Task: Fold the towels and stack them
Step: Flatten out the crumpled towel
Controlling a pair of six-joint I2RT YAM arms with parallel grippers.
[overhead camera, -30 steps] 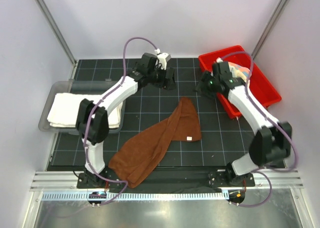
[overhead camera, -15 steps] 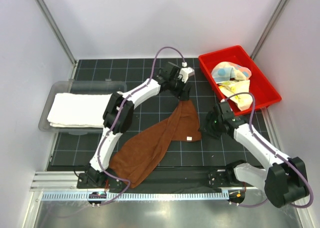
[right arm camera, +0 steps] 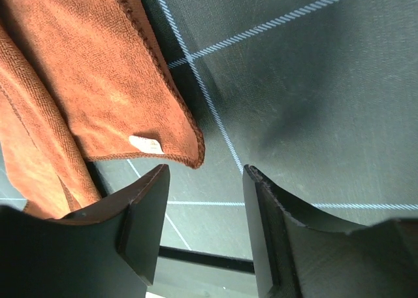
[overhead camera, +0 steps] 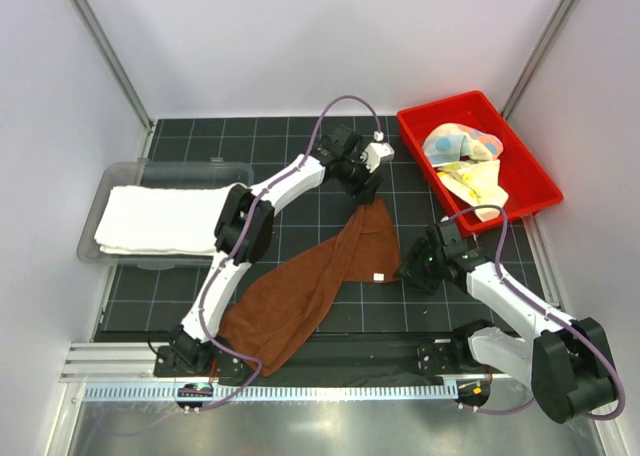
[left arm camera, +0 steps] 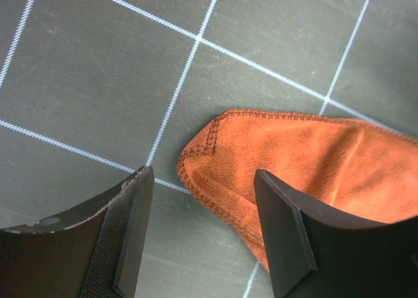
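The brown towel [overhead camera: 320,276] lies crumpled in a long diagonal strip on the black gridded mat. My left gripper [overhead camera: 368,188] is open and low over its far corner; in the left wrist view the stitched corner [left arm camera: 215,148] lies between my open fingers [left arm camera: 202,174]. My right gripper [overhead camera: 410,269] is open just right of the towel's near-right corner. In the right wrist view that corner [right arm camera: 189,155], with its white label [right arm camera: 145,143], sits just ahead of the open fingers [right arm camera: 206,170]. A cream-white towel [overhead camera: 160,219] lies folded in the clear tray. Yellow [overhead camera: 475,181] and pastel [overhead camera: 455,141] cloths lie in the red bin.
A clear tray [overhead camera: 110,181] stands at the left edge of the mat. A red bin [overhead camera: 530,191] stands at the back right. The towel's near end hangs over the mat's front edge by the left arm's base [overhead camera: 190,351].
The left arm swung right from the back of the mat down to the towel's far corner. The right arm left the red bin and came down beside the towel's near-right corner.
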